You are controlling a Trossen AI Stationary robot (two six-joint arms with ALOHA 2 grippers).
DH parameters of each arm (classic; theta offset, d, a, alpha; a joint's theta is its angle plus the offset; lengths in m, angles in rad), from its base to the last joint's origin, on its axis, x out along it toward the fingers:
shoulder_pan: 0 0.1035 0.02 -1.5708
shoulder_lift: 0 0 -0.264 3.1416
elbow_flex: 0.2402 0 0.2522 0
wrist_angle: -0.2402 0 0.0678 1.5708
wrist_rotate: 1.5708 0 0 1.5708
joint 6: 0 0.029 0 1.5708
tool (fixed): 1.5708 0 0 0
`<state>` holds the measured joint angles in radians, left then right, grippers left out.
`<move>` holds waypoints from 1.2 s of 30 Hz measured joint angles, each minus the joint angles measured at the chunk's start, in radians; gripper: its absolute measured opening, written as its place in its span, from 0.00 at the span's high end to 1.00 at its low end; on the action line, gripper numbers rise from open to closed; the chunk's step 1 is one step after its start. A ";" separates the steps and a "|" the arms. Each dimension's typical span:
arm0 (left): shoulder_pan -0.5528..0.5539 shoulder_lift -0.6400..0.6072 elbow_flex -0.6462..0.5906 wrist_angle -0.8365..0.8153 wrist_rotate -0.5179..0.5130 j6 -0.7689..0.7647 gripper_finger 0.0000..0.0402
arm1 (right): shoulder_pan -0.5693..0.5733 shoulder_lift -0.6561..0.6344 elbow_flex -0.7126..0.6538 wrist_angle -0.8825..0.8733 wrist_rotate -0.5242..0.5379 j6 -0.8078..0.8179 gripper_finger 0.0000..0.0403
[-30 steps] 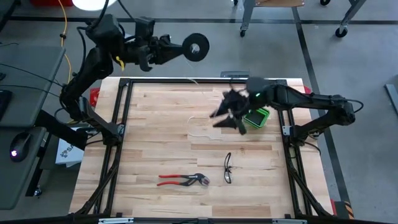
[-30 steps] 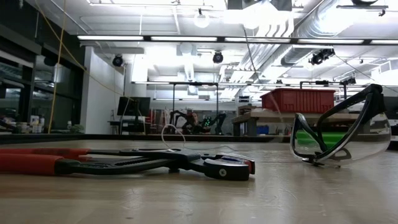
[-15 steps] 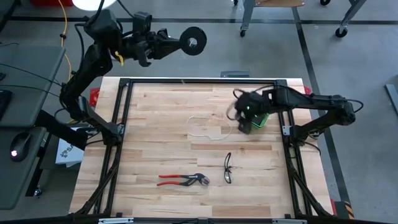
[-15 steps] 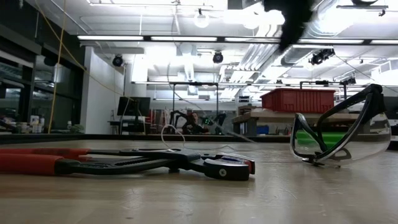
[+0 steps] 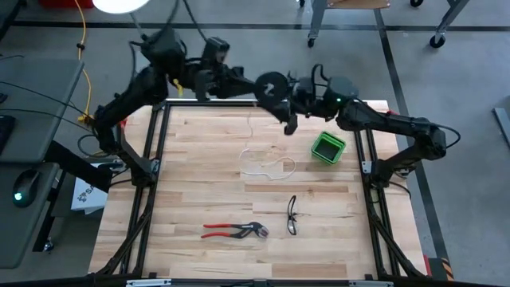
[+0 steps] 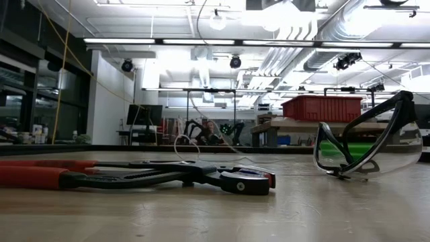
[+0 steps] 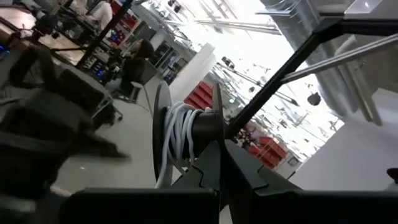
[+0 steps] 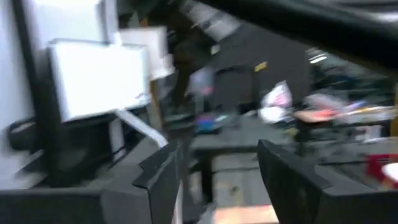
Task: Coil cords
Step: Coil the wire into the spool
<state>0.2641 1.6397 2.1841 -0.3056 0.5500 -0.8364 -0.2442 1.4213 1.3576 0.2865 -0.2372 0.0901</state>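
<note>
My left gripper is shut on the small black spool, high over the table's far edge. White cord is wound on the spool's core. The loose white cord hangs from it, and its end lies in a loop on the wooden table; the low view shows the loop too. My right gripper is open just right of the spool. In the right wrist view a white strand runs by one finger; I cannot tell whether it touches. My left gripper holds the spool at its free end, coming level from the table's left. In the left wrist view one finger lies against the outer face of a flange; the other finger shows too. The spool is lifted clear, and the cord hangs slack below it.
A green box stands at the table's right, below my right arm. Red-handled pliers and clear safety glasses lie near the front edge. A black frame borders the table. The middle holds only the cord loop.
My left gripper has carried the spool to the right and lower, over the table's far edge. My right gripper has risen from well above the table beside the green box and gone toward the far edge, up to the spool. The cord's loop on the table has spread wider.
</note>
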 joint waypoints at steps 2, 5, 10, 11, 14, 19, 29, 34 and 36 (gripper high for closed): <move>-0.010 0.013 0.000 0.021 -0.001 -0.010 1.00 | 0.010 0.022 0.032 -0.033 -0.070 -0.018 0.52; -0.013 0.021 0.000 0.028 0.009 -0.024 1.00 | 0.036 0.047 0.081 -0.074 -0.122 -0.051 0.55; -0.013 0.022 0.000 0.026 0.014 -0.032 1.00 | 0.075 0.058 0.145 -0.175 -0.148 -0.102 0.59; -0.012 0.019 0.000 0.024 0.014 -0.040 1.00 | 0.077 0.055 0.159 -0.214 -0.154 -0.118 0.59; -0.009 0.009 0.000 0.028 0.025 -0.053 1.00 | 0.074 0.046 0.212 -0.380 -0.141 -0.151 0.59; -0.009 0.004 0.000 0.017 0.041 -0.053 1.00 | 0.074 0.043 0.322 -0.623 -0.105 -0.186 0.59; -0.009 0.023 0.000 0.022 0.015 -0.052 1.00 | 0.077 0.065 0.361 -0.588 -0.023 -0.205 0.59; -0.009 0.023 0.000 0.030 0.012 -0.052 1.00 | 0.077 0.092 0.360 -0.558 -0.050 -0.203 0.59; -0.006 0.023 0.000 0.033 0.008 -0.052 1.00 | 0.077 0.093 0.360 -0.562 -0.076 -0.201 0.59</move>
<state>0.2578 1.6630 2.1841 -0.2726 0.5583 -0.8883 -0.1673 1.5143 1.7180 -0.2759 -0.3127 -0.1104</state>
